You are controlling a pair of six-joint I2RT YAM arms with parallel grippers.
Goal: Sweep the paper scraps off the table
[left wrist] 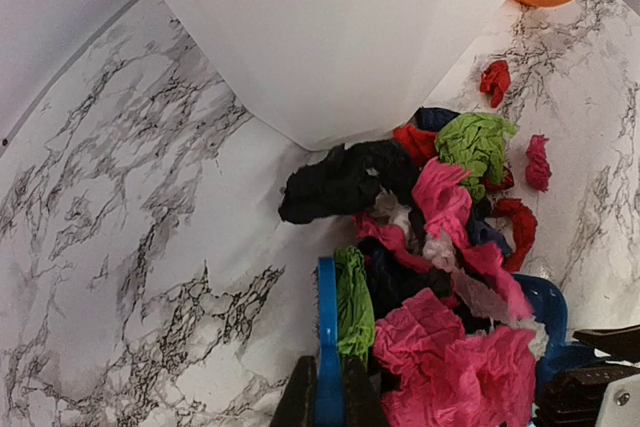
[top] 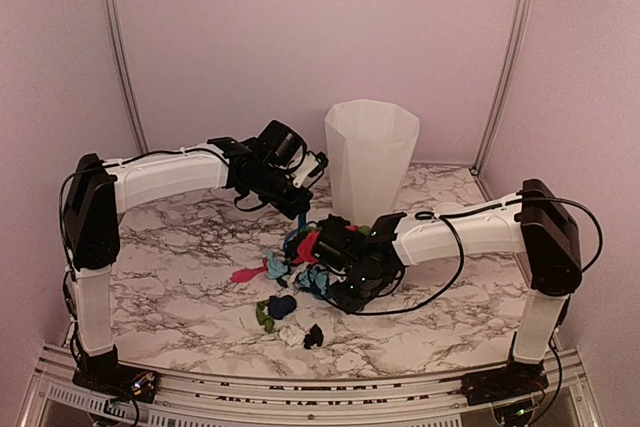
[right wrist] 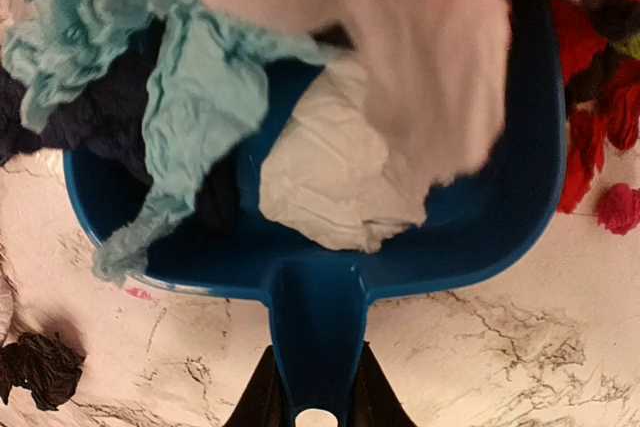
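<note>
Pinching the dustpan, right gripper faces left gripper clamping the brush; white bin abuts paper scraps.

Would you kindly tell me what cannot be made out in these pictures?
Top view: bin contents, hidden by its wall.
Right wrist view: dustpan floor, covered by paper scraps, the upper ones blurred.
Left wrist view: much of the blue dustpan in the right gripper, buried under scraps.

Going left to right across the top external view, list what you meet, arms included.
Left arm's black elbow housing → pink crumpled paper scrap → tall white faceted bin → right arm's black elbow housing.
</note>
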